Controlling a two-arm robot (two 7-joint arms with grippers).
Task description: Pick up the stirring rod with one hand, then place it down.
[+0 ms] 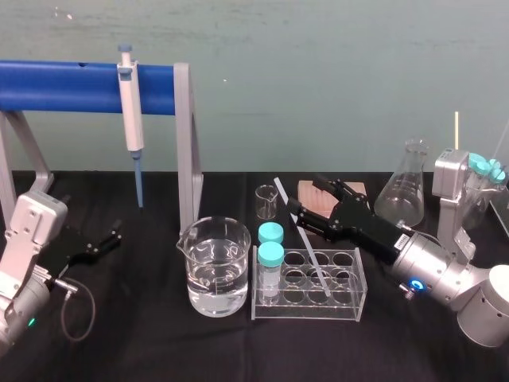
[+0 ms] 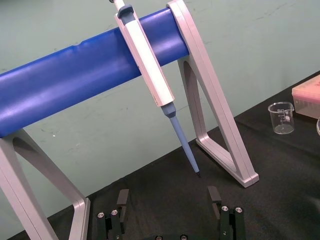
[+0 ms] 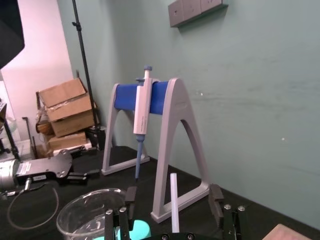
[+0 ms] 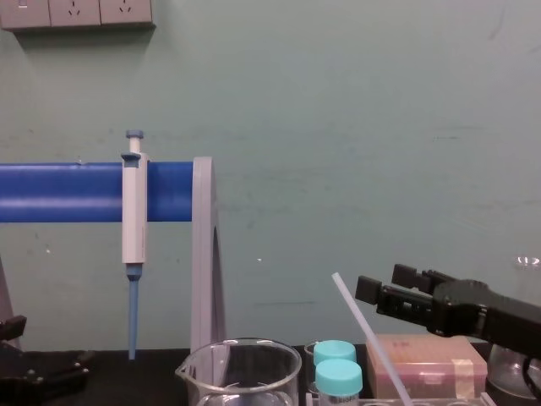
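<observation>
Black cloth covers the table (image 1: 143, 350), where the thin translucent-white stirring rod (image 1: 308, 248) leans in a clear plastic tube rack (image 1: 350, 306), top tilted back-left. The black right gripper (image 1: 305, 193) is just right of its upper length, jaws wide, holding nothing. The left gripper (image 1: 114, 237) is parked well apart, its jaws spread too.

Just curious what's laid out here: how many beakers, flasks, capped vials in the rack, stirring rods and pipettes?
Beakers: 2
Flasks: 1
Capped vials in the rack: 2
Stirring rods: 1
Pipettes: 1
Total: 7
</observation>
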